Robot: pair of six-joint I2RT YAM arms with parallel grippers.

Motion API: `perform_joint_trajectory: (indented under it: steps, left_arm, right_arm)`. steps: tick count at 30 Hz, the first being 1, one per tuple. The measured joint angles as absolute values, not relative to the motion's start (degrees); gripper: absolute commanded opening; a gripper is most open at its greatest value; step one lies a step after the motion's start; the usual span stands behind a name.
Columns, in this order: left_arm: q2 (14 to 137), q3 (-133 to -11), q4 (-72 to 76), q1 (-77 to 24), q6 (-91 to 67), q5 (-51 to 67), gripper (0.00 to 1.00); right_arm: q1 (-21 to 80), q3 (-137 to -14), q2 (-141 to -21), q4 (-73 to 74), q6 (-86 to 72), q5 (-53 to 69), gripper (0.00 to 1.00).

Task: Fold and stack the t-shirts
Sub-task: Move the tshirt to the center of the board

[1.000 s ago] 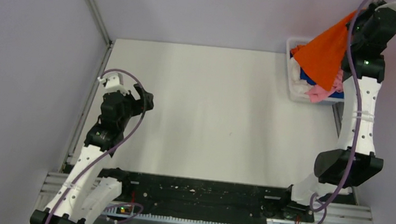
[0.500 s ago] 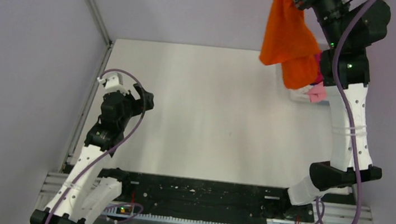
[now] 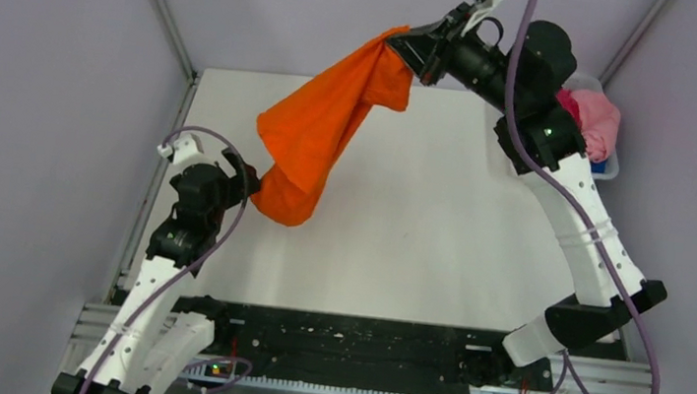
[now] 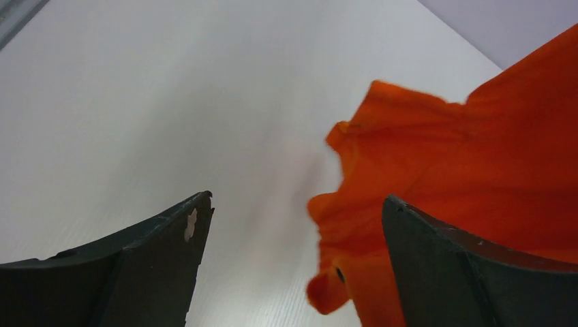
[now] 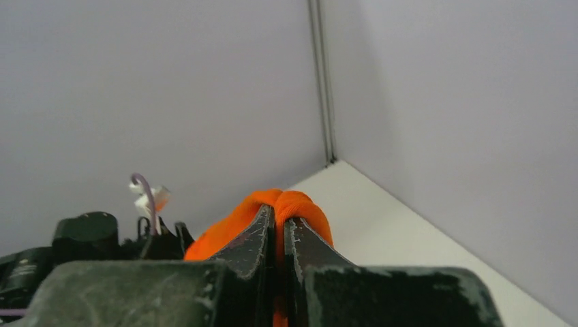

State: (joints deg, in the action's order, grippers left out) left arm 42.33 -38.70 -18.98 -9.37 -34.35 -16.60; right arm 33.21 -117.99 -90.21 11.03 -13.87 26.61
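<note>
While the right tool (image 3: 422,57) pinches a bunched corner of the orange t-shirt (image 3: 316,139) high above the surface (image 3: 421,225), the cloth hangs down to just beside the left tool (image 3: 248,174), whose fingers stand spread wide apart.

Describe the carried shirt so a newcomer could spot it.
Above the far half of the white table, the right pincer grips an orange shirt that hangs toward the left arm. It is the only shirt outside the bin, where a pink shirt sits.
</note>
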Motion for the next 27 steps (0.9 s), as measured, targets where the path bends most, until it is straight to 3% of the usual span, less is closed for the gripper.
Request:
perform_joint_trajectory:
  steps: [3,8,10,11,12,13,14,20,27]
  left_arm:
    - [41.4,-38.7,-20.4,-9.4,-36.3,-19.1,0.99]
    - [41.9,-38.7,-21.5,-9.4,-38.7,-20.6,0.99]
    - [43.3,-38.7,-21.6,-9.4,-39.1,-20.7,0.99]
    - [44.2,-38.8,-21.6,-9.4,-39.2,-20.6,0.99]
    - [45.5,-38.8,-21.5,-9.4,-39.5,-20.3,0.99]
    - [47.2,-39.0,-21.5,-9.4,-39.8,-19.9,0.99]
    - [49.3,-39.2,-21.4,-9.4,-40.2,-18.9,0.99]
    - [64.8,-42.9,-19.7,-9.4,-40.4,-11.1,0.93]
    - [83.4,-55.7,-19.5,-9.5,-37.6,3.6,0.84]
  right_arm:
    - [33.1,-106.9,-84.7,13.0,-11.6,21.7,0.0]
    - [33.0,-73.3,-66.6,12.6,-11.7,6.5,0.08]
    - [32.7,-61.5,-61.0,14.0,-12.7,-2.0,0.25]
    - [32.3,-57.6,-59.6,15.4,-13.6,-6.1,0.38]
    - [31.7,-54.4,-59.0,17.3,-14.5,-10.7,0.56]
    - [31.1,-52.4,-59.0,18.5,-15.5,-14.7,0.84]
    - [30.5,-51.0,-59.2,19.5,-16.7,-18.1,0.97]
    - [29.4,-51.9,-62.0,24.7,-21.6,-32.1,0.99]
    - [32.4,-52.5,-62.7,28.1,-24.3,-28.9,0.99]
